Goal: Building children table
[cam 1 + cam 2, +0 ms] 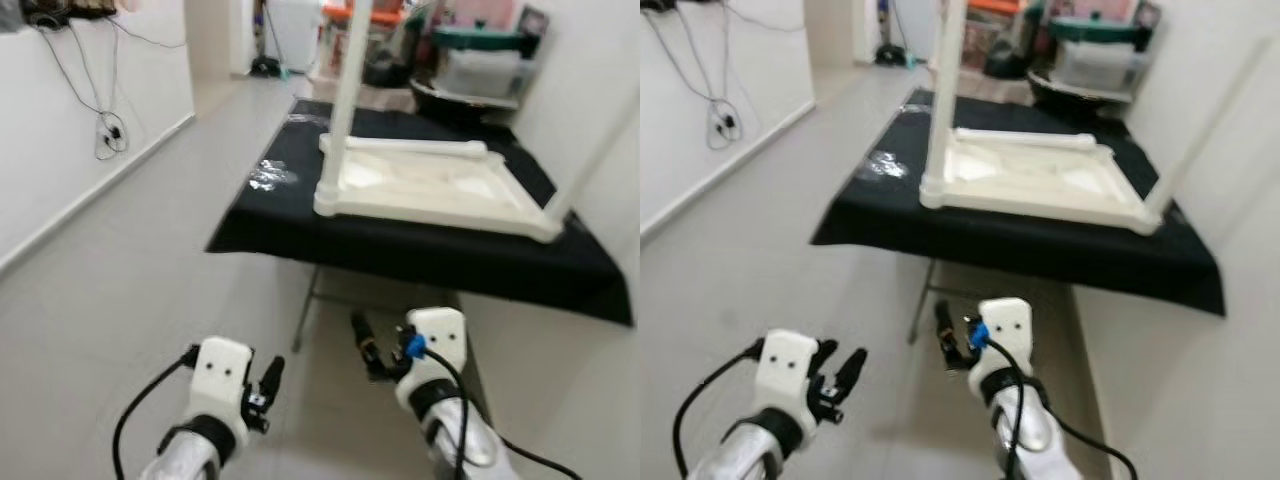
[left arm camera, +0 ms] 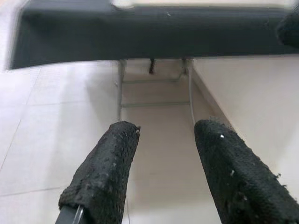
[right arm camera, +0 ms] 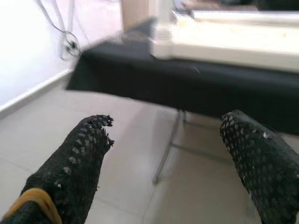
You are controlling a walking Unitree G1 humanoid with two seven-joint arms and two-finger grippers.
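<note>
The table (image 1: 400, 255), draped in a black cloth, stands ahead of the robot, with its far end near a cluttered corner. Landmark for all positions below: this table.

The children table (image 1: 430, 185), white, lies upside down on the table's cloth, its flat top face down and its rim up. One white leg (image 1: 345, 90) stands upright at the corner of it nearest the table's front-left edge; a second leg (image 1: 590, 160) rises at a slant from the front-right corner. On the cloth to the left of the upturned piece, toward the table's left edge, lies a crumpled bit of clear plastic (image 1: 270, 177). Thin metal legs (image 1: 305, 305) of the table show under the front edge of the cloth.

Left gripper (image 1: 268, 385): held at about table-top height over the pale tiled floor (image 1: 120, 290), in front of the table and well short of its front edge. Jaws spread, nothing between them; the left wrist view shows both black fingers (image 2: 100, 177) apart with the table's frame beyond.

Right gripper (image 1: 372, 350): also in front of the table, nearer the front edge than the left one, slightly above table-top level. Jaws spread, holding nothing; in the right wrist view the fingers (image 3: 74, 168) frame the table's front edge.

Left of the table runs a white wall (image 1: 60, 120) with dark cables (image 1: 105, 125) hanging down it.
</note>
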